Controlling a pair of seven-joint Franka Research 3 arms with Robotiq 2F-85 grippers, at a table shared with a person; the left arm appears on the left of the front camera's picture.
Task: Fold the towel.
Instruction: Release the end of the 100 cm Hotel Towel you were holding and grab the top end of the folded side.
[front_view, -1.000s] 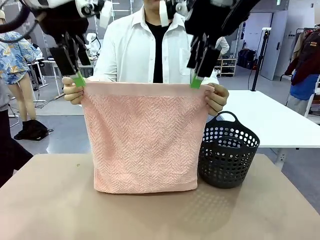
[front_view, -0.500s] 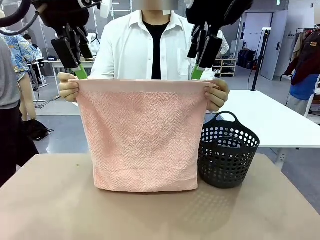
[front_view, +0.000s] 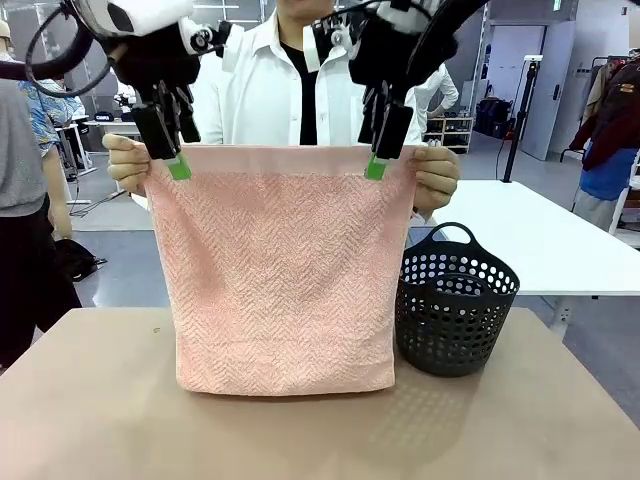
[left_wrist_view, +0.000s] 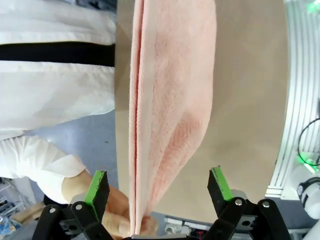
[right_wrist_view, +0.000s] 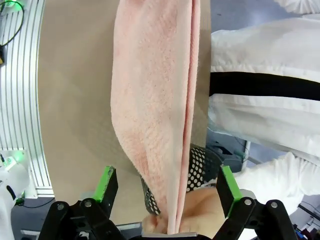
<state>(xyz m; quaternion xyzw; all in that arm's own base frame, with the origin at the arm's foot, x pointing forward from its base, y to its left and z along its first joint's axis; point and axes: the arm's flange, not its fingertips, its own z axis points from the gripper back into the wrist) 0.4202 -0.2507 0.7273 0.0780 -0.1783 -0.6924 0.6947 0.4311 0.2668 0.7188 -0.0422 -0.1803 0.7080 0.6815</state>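
Left gripper and right gripper gape astride the towel (doubled over): a shallow closure may pinch only one layer

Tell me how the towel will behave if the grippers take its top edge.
Probably floppy: the towel hangs limp from the person's hands, so it would likely sag between two grips. Probably not slippery: rough terry, doubled, sits inside the open left gripper.
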